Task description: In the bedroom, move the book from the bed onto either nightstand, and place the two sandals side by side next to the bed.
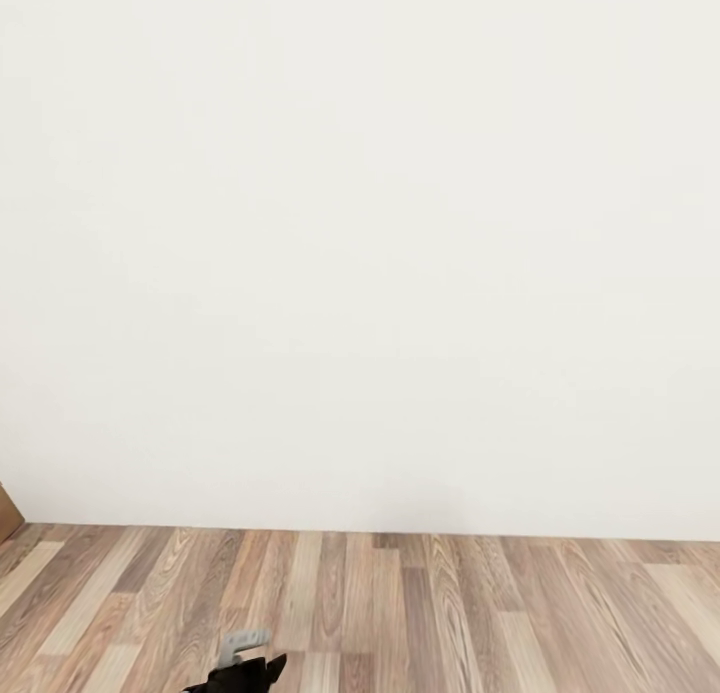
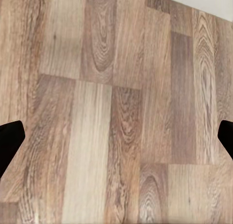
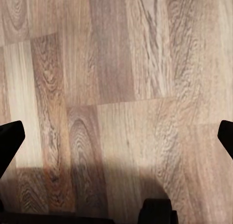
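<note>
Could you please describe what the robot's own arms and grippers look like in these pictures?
Little of them shows. In the head view, a black, angular piece of the left arm rises from the lower edge, topped by a small light-grey bracket-like part. The left gripper's fingertips and the right gripper's fingertips are plain matte black wedges. No cables or markings are visible.

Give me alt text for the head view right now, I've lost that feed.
A plain white wall takes up most of the picture, meeting a light wood-plank floor along the bottom. A small brown wooden edge pokes in at the far left where wall meets floor, and a dark and grey part of the robot shows at the bottom edge.
</note>
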Controlling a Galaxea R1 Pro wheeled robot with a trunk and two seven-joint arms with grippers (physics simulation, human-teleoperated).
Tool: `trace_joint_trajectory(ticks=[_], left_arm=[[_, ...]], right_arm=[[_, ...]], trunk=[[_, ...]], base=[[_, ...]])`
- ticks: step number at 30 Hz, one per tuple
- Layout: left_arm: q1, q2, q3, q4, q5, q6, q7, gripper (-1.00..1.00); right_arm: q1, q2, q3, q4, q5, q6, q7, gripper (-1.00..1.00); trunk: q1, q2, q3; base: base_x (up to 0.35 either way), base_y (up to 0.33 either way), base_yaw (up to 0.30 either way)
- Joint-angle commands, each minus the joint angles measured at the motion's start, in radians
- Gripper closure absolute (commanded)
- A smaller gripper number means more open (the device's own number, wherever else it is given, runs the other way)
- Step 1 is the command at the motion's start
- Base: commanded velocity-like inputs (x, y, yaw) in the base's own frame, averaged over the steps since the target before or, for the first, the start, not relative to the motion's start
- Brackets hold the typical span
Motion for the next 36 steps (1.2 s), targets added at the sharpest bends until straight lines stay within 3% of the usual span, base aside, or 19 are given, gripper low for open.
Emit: trace_joint_trajectory(ticks=[1,10,36], left_arm=[[-0.001,0.000,-0.008,0.001,0.009,-0.003,-0.004,-1.00],[-0.001,0.000,-0.008,0.001,0.009,-0.003,-0.004,-1.00],[-0.001,0.000,-0.009,0.001,0.009,-0.003,-0.003,-1.00]], right_arm=[[-0.001,0.000,0.007,0.002,-0.011,0.001,0.006,-1.00],[-0.001,0.000,0.007,0.002,-0.012,0.002,0.005,-1.00],[-0.001,0.000,0.007,0.003,-0.010,0.001,0.006,-1.00]], trunk=[[0.000,0.000,-0.001],[0.000,0.000,-0.001],[0.000,0.000,-0.001]], base=[[0.061,0.000,0.000],[0.150,0.000,0.000],[0.320,0.000,0.000]])
